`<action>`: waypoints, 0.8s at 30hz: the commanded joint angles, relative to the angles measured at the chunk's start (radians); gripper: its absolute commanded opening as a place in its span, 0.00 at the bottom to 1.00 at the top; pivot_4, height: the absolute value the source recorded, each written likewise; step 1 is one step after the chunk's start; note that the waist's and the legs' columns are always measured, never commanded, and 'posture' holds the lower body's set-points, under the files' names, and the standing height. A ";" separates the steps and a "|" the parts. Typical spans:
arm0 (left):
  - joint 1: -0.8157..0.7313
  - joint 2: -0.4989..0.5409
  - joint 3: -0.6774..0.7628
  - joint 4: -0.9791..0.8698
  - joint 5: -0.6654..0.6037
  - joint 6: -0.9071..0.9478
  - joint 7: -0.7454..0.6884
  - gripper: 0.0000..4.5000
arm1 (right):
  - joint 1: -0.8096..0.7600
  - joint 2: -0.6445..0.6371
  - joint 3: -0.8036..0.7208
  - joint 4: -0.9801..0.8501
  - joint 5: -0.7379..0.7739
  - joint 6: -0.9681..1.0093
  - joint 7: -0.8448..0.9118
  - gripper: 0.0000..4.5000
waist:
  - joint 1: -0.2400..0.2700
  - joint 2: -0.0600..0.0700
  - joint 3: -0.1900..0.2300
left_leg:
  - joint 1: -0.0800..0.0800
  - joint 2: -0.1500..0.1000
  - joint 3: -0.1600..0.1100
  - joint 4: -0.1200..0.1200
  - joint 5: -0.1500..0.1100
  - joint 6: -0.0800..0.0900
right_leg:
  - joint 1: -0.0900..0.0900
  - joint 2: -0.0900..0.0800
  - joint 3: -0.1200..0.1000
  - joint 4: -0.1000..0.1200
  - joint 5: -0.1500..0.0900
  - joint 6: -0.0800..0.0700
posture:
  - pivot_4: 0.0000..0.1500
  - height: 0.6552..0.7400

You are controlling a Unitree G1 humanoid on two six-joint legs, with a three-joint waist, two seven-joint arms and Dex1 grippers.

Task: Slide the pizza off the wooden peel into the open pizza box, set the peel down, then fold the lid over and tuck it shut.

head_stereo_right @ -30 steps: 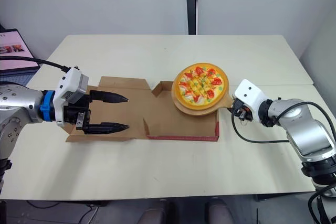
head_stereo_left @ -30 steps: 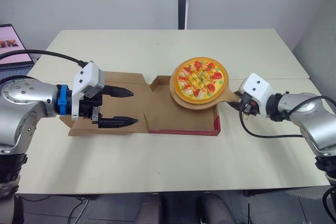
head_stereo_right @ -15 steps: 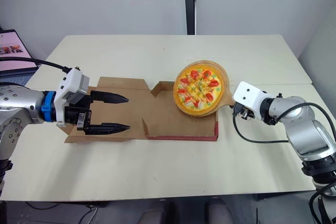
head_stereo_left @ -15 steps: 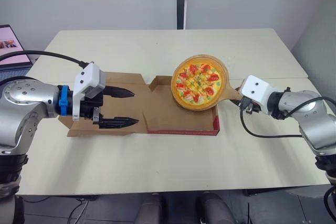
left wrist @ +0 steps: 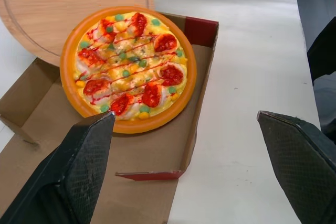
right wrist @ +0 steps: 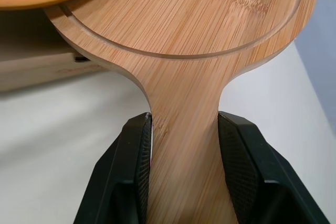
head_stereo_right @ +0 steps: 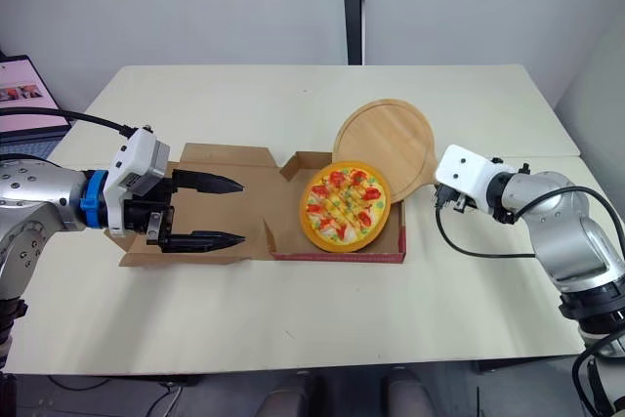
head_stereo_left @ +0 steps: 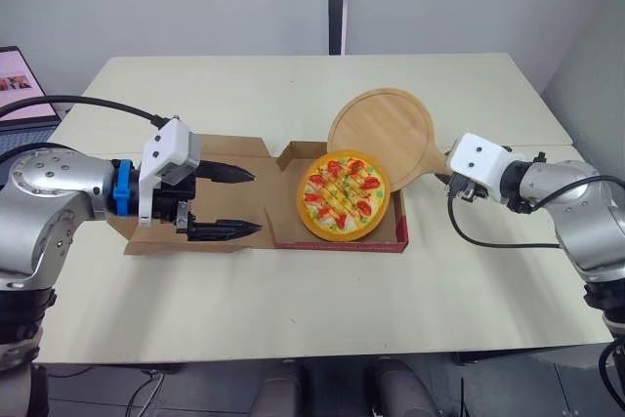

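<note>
Okay, pizza (head_stereo_left: 342, 194) sat inside the open box (head_stereo_left: 337, 243), tilted, with its far rim at 1 o'clock propped up toward the peel (head_stereo_left: 381, 136) and its near rim low in the tray. Slide step looked done to me; setting the peel down was next.

Key relation: the peel was bare and tipped up. Its round blade hung over the box's far right corner, at about 10 o'clock from my right hand (right wrist: 185, 129). Its long axis ran roughly 4 to 10 o'clock, with the handle at the 4 o'clock end. The blade's low edge was right by the pizza's far rim, and I couldn't tell whether they touched. Bare tabletop (head_stereo_left: 293, 310) lay at 12 to 1 o'clock of the box, so I judged the peel should back away from the pizza and go flat there.

Right hand: closed narrow on the peel's handle, one finger pad on each side edge of the neck, nothing else in it.

Left hand (head_stereo_left: 252, 201): spread wide and holding nothing. It was above the flat lid (head_stereo_left: 220, 146) at 9 o'clock of the tray, with its fingers pointing to 3 o'clock at the pizza. It was the nearer arm for the lid fold. Lid was not yet folded.
</note>
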 commanded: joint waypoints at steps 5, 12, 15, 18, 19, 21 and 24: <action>-0.009 -0.015 -0.001 -0.026 -0.013 0.001 0.001 1.00 | -0.063 -0.016 -0.106 0.018 -0.021 -0.043 -0.047 0.36 | 0.000 0.000 0.000 | 0.000 0.000 0.000 0.000 0.000 0.000 | 0.000 0.000 0.000 0.000 0.000 0.000 | 1.00 1.00; -0.013 -0.038 0.011 -0.022 -0.033 0.013 0.018 1.00 | -0.002 -0.040 -0.208 0.005 -0.010 -0.010 -0.064 0.36 | 0.000 0.000 0.000 | 0.000 0.000 0.000 0.000 0.000 0.000 | 0.000 0.000 0.000 0.000 0.000 0.000 | 1.00 1.00; -0.022 -0.053 0.022 -0.028 -0.061 0.034 0.032 1.00 | 0.042 -0.042 -0.269 -0.024 0.007 0.031 -0.066 0.36 | 0.001 0.000 0.000 | 0.000 0.000 0.000 0.000 0.000 0.000 | 0.000 0.000 0.000 0.000 0.000 0.000 | 1.00 1.00; -0.018 -0.052 0.026 -0.032 -0.069 0.038 0.039 1.00 | 0.092 -0.029 -0.339 -0.073 0.045 0.112 -0.066 0.36 | 0.000 0.000 0.000 | 0.000 0.000 0.000 0.000 0.000 0.000 | 0.000 0.000 0.000 0.000 0.000 0.000 | 1.00 1.00; -0.016 -0.051 0.027 -0.033 -0.070 0.038 0.041 1.00 | 0.116 -0.020 -0.373 -0.098 0.065 0.158 -0.066 0.36 | 0.001 0.000 0.000 | 0.000 0.000 0.000 0.000 0.000 0.000 | 0.000 0.000 0.000 0.001 0.000 0.000 | 1.00 1.00; -0.019 -0.055 0.031 -0.036 -0.077 0.041 0.049 1.00 | 0.170 0.003 -0.441 -0.156 0.103 0.251 -0.069 0.36 | 0.001 0.000 0.000 | 0.000 0.000 0.000 0.000 0.000 0.000 | 0.000 0.000 0.000 0.001 0.000 0.000 | 1.00 1.00; -0.058 -0.085 0.029 -0.059 -0.111 0.063 0.082 1.00 | 0.285 0.066 -0.565 -0.265 0.158 0.386 -0.083 0.36 | 0.007 0.000 0.000 | 0.000 0.000 -0.001 0.000 0.000 0.000 | 0.001 0.000 0.000 0.000 0.000 0.000 | 1.00 1.00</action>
